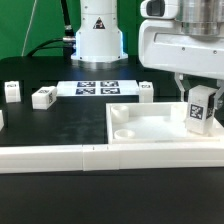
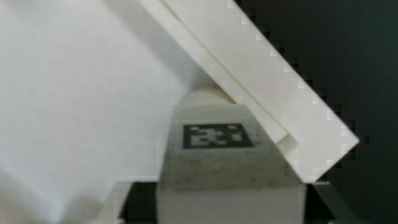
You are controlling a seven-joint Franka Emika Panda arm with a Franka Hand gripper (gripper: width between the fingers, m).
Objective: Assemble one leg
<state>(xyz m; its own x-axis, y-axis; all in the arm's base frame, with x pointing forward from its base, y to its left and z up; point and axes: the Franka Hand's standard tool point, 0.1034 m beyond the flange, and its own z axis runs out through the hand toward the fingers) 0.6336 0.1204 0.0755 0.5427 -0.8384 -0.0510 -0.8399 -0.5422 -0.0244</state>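
Observation:
My gripper (image 1: 199, 100) is shut on the leg (image 1: 199, 113), a small white peg with black-and-white tags. It holds the leg upright over the right side of the large flat white square panel (image 1: 150, 128), near a corner hole. Whether the leg touches the panel I cannot tell. In the wrist view the leg (image 2: 221, 150) fills the space between the dark fingers (image 2: 143, 200), with the panel (image 2: 80, 100) and its edge behind it.
Other white legs lie on the black table at the exterior view's left (image 1: 43, 97), far left (image 1: 12, 91) and behind the panel (image 1: 145, 90). The marker board (image 1: 97, 87) lies in front of the robot base. A white rail (image 1: 60, 158) runs along the front.

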